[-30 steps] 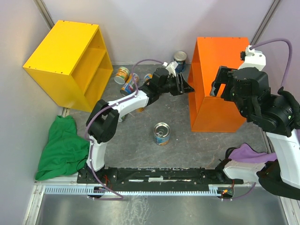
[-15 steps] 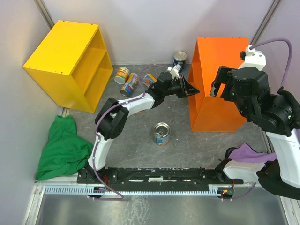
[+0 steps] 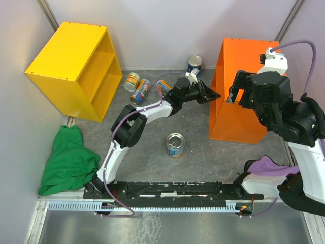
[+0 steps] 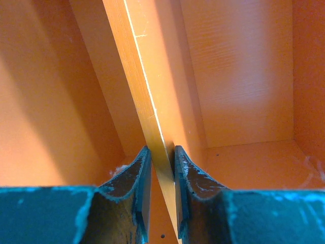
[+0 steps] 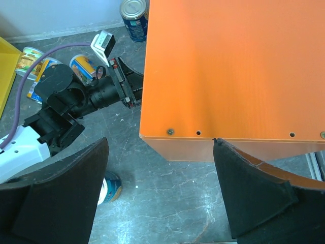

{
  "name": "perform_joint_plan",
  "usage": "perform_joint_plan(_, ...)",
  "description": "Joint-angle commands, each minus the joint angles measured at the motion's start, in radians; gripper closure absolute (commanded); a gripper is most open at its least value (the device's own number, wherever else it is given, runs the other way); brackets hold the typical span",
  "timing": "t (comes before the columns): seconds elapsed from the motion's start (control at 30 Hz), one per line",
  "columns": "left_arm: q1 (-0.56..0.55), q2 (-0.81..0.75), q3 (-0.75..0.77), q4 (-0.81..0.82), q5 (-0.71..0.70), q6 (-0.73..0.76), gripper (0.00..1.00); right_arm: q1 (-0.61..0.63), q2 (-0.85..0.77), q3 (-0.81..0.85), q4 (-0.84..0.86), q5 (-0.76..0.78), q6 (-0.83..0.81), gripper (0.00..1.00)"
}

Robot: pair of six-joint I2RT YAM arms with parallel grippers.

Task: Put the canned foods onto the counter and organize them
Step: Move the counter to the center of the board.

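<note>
— Five cans show from above, and none is on the counter [image 3: 244, 101] yet. Where is the left gripper [image 4: 162, 168]?

— Reaching into the orange box's open side, pinched tight on the front edge of the inner shelf [image 4: 144, 91]. It holds the board, not a can.

— And the right gripper [image 5: 158, 190]?

— Fingers spread wide with nothing between them, hanging above the counter's near top edge.

— The cans?

— All on the grey floor. A blue-labelled tin [image 3: 194, 64] stands near the counter's far corner. Three colourful cans [image 3: 142, 90] lie close to the yellow cabinet [image 3: 66, 56], and a lone can [image 3: 175, 145] stands upright between the two arms.

— What could go wrong?

— The grip is on a thin board, low down and from the side. A hard pull there could rock the tall box or tip it towards the left arm. A slanted pull could let the shelf slide out of the pads. If the box skids, it may knock the blue-labelled tin over. A box that lifts could also hit the right fingers above it.
</note>
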Motion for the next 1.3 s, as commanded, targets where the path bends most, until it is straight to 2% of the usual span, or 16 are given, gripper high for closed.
perform_joint_plan(0.0, -0.056, 0.062, 0.087, 0.058, 0.010, -0.033, 0.88, -0.002, 0.003, 0.032, 0.032, 0.022, -0.017, 0.08)
perform_joint_plan(0.6, -0.154, 0.140, 0.184, 0.022, -0.046, -0.090, 0.88, -0.001, 0.056, 0.049, 0.074, 0.020, -0.056, 0.08)
perform_joint_plan(0.93, -0.195, 0.118, 0.128, 0.018, -0.086, -0.083, 0.89, -0.001, 0.091, 0.038, 0.110, -0.014, -0.061, 0.08)
perform_joint_plan(1.27, -0.264, 0.132, 0.126, 0.048, -0.175, -0.149, 0.89, -0.001, 0.081, -0.004, 0.125, -0.033, -0.045, 0.08)
